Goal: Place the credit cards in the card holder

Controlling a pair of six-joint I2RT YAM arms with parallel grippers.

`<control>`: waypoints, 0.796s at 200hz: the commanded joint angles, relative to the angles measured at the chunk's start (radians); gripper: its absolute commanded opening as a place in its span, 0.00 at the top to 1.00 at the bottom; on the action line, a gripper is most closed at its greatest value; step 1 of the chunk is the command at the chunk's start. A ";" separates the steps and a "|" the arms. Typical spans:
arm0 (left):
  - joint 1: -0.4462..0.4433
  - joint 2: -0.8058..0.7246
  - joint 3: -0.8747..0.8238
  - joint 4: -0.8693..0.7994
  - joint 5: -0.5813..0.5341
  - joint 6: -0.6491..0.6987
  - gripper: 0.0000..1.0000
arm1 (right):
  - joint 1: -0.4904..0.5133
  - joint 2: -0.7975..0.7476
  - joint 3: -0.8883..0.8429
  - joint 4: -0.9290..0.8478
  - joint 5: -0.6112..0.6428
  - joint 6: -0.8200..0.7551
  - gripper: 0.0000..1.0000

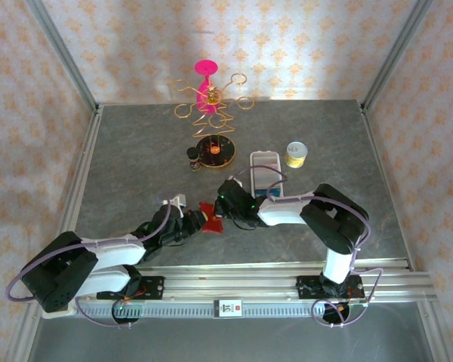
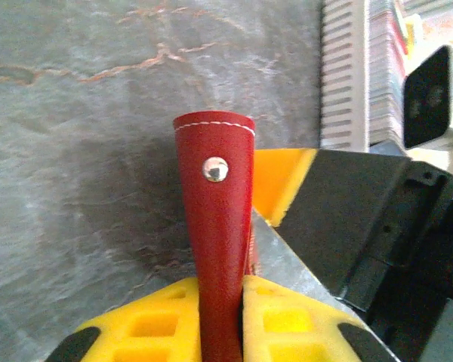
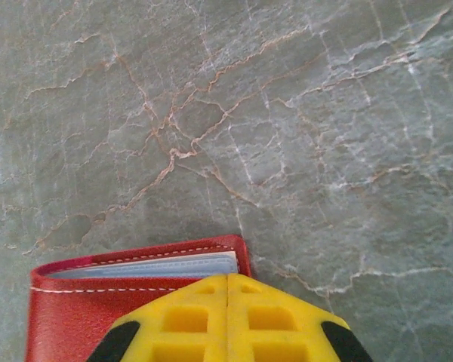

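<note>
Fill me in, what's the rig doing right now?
Both arms meet mid-table on the red card holder. The left tool is clamped on its snap tab, holding it up off the surface. The right tool is closed at the holder's pocket edge and has nothing in its grip. Neither tool holds a card, and the white tray sits just behind them.
</note>
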 commanded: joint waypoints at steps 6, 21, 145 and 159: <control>-0.005 -0.050 0.000 0.069 0.019 0.030 0.93 | 0.009 -0.090 -0.041 -0.029 0.047 0.001 0.87; -0.005 -0.094 0.023 -0.005 0.006 0.083 0.96 | 0.009 -0.155 -0.060 -0.036 0.057 -0.024 0.77; -0.006 -0.346 0.147 -0.151 -0.028 0.362 1.00 | -0.008 -0.652 -0.118 -0.150 0.101 -0.288 0.44; -0.006 -0.345 0.150 -0.135 -0.019 0.349 1.00 | -0.001 -0.575 -0.056 -0.213 0.007 -0.289 0.53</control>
